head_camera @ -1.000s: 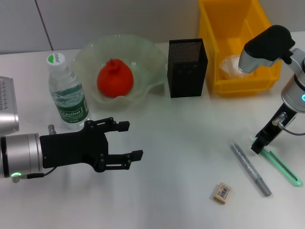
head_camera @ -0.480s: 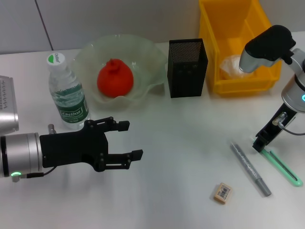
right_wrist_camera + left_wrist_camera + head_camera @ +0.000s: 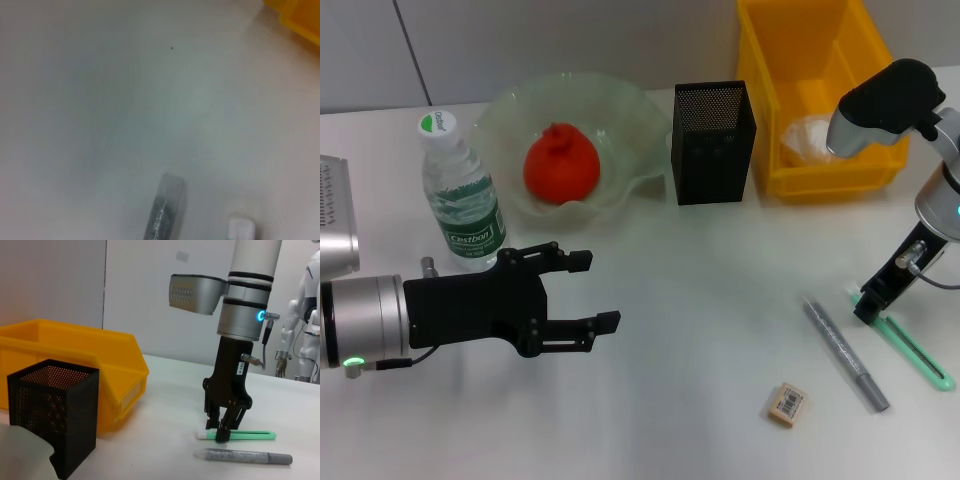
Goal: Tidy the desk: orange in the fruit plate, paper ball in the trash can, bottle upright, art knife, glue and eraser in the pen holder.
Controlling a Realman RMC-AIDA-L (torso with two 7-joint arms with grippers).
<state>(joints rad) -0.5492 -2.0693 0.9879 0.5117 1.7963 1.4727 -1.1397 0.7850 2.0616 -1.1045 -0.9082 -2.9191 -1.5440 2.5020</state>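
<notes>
The orange (image 3: 560,165) lies in the pale green fruit plate (image 3: 632,108). Beside it the bottle (image 3: 463,205) stands upright. The black mesh pen holder (image 3: 713,140) (image 3: 52,415) stands next to the yellow trash can (image 3: 820,90) (image 3: 75,347), which holds the paper ball (image 3: 808,135). My right gripper (image 3: 867,310) (image 3: 223,434) is down on the table at the white end of the green art knife (image 3: 912,348) (image 3: 250,435). The grey glue stick (image 3: 846,352) (image 3: 245,457) (image 3: 162,212) lies alongside. The eraser (image 3: 786,404) lies nearer the front. My left gripper (image 3: 592,294) hovers open below the bottle.
A silver part of my left arm shows at the table's left edge. Bare table spreads between the two arms. In the left wrist view a white humanoid figure (image 3: 305,325) stands far behind the table.
My right gripper has shifted slightly right at the art knife's end. The left arm and all objects stay put.
</notes>
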